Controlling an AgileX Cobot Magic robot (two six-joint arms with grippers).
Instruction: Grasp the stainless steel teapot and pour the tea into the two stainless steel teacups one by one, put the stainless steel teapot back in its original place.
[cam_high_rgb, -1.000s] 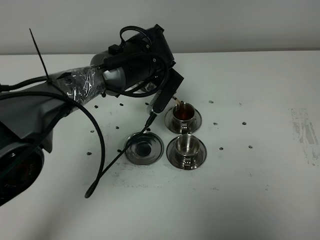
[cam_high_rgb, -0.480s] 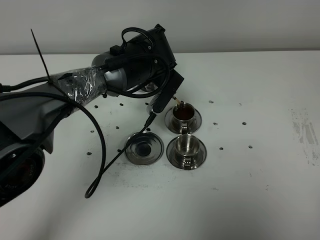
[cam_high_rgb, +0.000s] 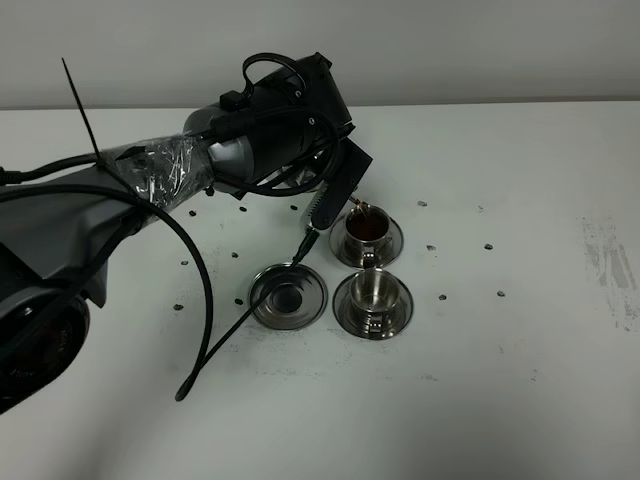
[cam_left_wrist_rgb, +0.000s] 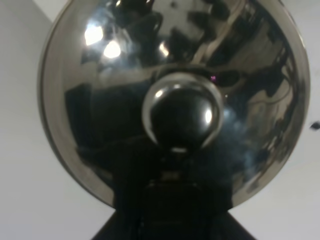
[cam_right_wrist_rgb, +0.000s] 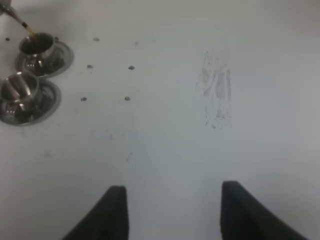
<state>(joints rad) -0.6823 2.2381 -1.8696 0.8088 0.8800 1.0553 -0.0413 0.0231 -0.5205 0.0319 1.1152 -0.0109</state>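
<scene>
My left gripper (cam_high_rgb: 335, 190) is shut on the stainless steel teapot and holds it tilted over the far teacup (cam_high_rgb: 366, 228). In the exterior view the arm hides most of the pot; only its thin spout (cam_high_rgb: 355, 206) shows, with brown tea running into that cup. The left wrist view is filled by the pot's domed lid (cam_left_wrist_rgb: 100, 100) and knob (cam_left_wrist_rgb: 182, 112). The near teacup (cam_high_rgb: 372, 290) stands on its saucer, no tea visible in it. The empty saucer with a dark centre (cam_high_rgb: 288, 297) lies left of it. My right gripper (cam_right_wrist_rgb: 172, 210) is open and empty over bare table; both cups (cam_right_wrist_rgb: 36, 44) (cam_right_wrist_rgb: 19, 87) show in its view.
A black cable (cam_high_rgb: 215, 340) hangs from the left arm and trails onto the table beside the empty saucer. Small dark specks dot the white table (cam_high_rgb: 480, 400). A scuffed grey patch (cam_high_rgb: 612, 265) lies at the right, also in the right wrist view (cam_right_wrist_rgb: 217, 95).
The left gripper has shifted slightly right and tipped the pot back a little over the far cup. The hanging cable swung a bit to the right. The cups and saucers have not moved.
</scene>
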